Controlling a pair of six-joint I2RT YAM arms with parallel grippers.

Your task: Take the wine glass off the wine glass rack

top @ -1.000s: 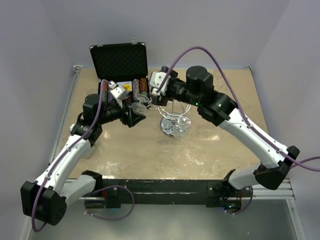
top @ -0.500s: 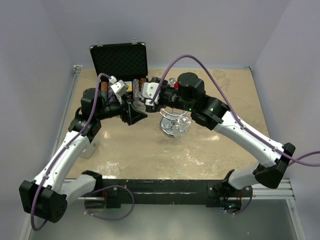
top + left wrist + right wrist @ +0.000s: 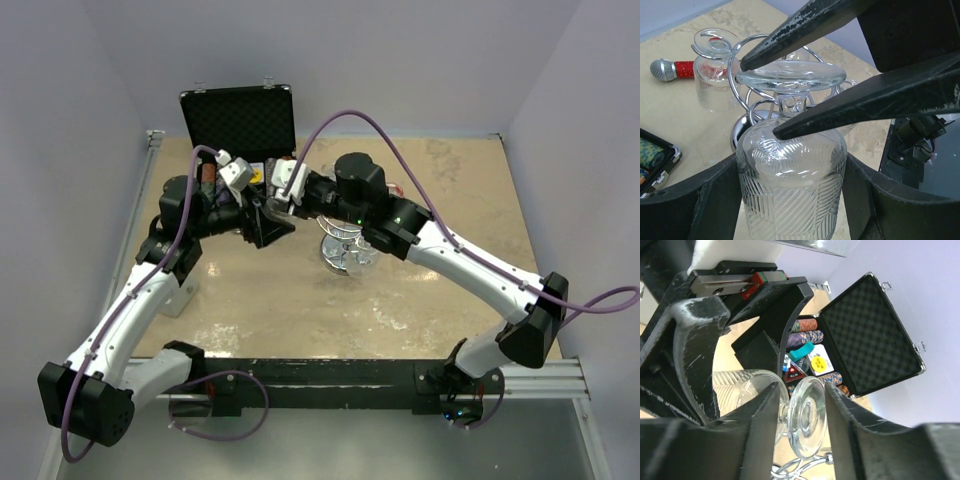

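More glasses hanging on rack (image 3: 345, 256), microphone (image 3: 672, 69) beyond, chip case (image 3: 238, 122) nearby

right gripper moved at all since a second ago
Yes. The right gripper has slid left, off the wine glass rack toward the left gripper, closing around the wine glass stem.

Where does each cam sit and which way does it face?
Top external: above and behind the arm bases, looking down on the table and wine glass rack; both arms show.
Left wrist: on the left gripper, facing the rack past the wine glass it holds; its jaws frame the bottom.
Right wrist: on the right gripper, facing the open chip case; its jaws flank the stem.
Shared: both wrist views show that glass, from opposite sides.
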